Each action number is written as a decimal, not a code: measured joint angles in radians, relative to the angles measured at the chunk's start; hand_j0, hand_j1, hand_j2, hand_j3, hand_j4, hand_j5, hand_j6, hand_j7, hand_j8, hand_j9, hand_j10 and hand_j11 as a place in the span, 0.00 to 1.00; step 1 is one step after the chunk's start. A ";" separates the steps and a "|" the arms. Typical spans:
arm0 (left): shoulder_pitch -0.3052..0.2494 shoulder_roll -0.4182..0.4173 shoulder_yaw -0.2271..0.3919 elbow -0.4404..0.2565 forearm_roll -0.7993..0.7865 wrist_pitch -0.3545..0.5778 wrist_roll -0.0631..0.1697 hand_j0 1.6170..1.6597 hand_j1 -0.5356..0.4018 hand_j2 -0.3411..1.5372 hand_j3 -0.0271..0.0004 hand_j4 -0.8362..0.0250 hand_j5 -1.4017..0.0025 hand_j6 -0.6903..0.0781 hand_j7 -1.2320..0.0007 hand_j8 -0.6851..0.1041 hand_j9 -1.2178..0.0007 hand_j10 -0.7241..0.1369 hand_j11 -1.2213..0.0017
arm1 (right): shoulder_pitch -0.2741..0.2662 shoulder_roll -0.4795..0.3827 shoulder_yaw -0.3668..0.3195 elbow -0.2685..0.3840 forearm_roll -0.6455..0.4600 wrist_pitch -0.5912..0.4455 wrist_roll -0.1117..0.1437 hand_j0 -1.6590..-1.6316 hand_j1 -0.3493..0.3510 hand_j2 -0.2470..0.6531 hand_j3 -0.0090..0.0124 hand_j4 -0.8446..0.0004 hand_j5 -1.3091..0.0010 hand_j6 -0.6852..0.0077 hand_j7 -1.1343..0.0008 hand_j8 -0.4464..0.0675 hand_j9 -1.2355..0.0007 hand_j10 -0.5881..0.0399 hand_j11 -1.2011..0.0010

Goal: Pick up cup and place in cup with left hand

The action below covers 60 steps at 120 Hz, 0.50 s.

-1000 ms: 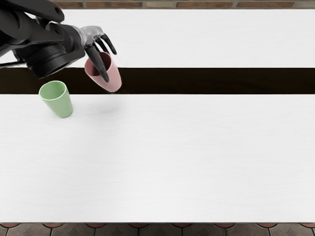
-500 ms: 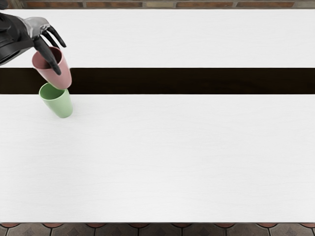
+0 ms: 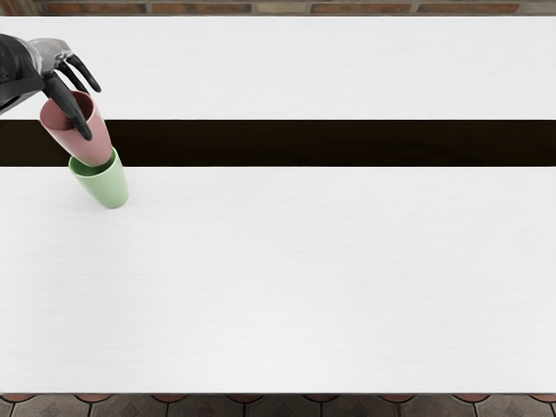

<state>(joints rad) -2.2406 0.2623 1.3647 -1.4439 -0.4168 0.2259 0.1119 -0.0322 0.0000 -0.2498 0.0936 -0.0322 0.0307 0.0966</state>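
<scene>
Head view: left hand (image 3: 57, 62) grips pink cup (image 3: 87, 149) by its rim, one finger inside. Pink cup off tabletop (image 3: 304, 278), base at mouth of green cup (image 3: 106, 185); cannot tell if just above green cup's rim or slightly inside. Pick-up done, carry to green cup looks nearly done. Left to do, by my judgement: centre over green cup, lower, let go.

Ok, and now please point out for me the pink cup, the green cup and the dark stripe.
Pink cup (image 3: 80, 143): head view, outer wall.
Green cup (image 3: 106, 187): head view, outer wall.
Dark stripe (image 3: 330, 143): head view, middle part.
</scene>
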 joint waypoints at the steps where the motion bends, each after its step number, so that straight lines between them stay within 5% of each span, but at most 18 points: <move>1: 0.000 0.000 0.000 0.000 0.000 0.000 0.000 0.94 0.38 0.43 0.99 0.32 0.43 0.32 0.36 0.44 0.37 0.42 0.37 | 0.000 0.000 0.000 0.000 0.000 0.000 0.000 0.04 0.03 0.27 0.42 0.98 0.98 0.96 0.98 0.84 0.98 0.91 0.98; 29: -0.006 0.003 0.007 -0.017 0.000 0.000 0.000 0.95 0.38 0.43 0.99 0.32 0.44 0.31 0.36 0.42 0.38 0.40 0.38 | 0.000 0.000 0.000 0.000 0.000 0.000 0.000 0.04 0.03 0.27 0.42 0.98 0.98 0.96 0.98 0.84 0.98 0.91 0.98; 53: -0.008 0.019 0.003 -0.019 0.011 0.000 -0.001 0.96 0.68 0.29 0.99 0.69 0.76 0.63 0.73 0.66 0.73 0.64 0.73 | 0.000 0.000 0.000 0.000 0.000 0.000 0.000 0.04 0.03 0.27 0.42 0.98 0.98 0.96 0.98 0.84 0.98 0.91 0.98; 60: -0.050 0.029 -0.017 -0.017 0.014 -0.030 -0.005 0.96 0.75 0.26 0.99 0.76 0.82 0.70 0.79 0.71 0.80 0.68 0.80 | 0.000 0.000 0.000 0.000 0.000 0.000 0.000 0.04 0.03 0.27 0.42 0.98 0.98 0.96 0.98 0.84 0.98 0.91 0.98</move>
<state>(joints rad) -2.2910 0.2914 1.3473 -1.4612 -0.4028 0.1964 0.1070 -0.0322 0.0000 -0.2497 0.0936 -0.0322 0.0307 0.0966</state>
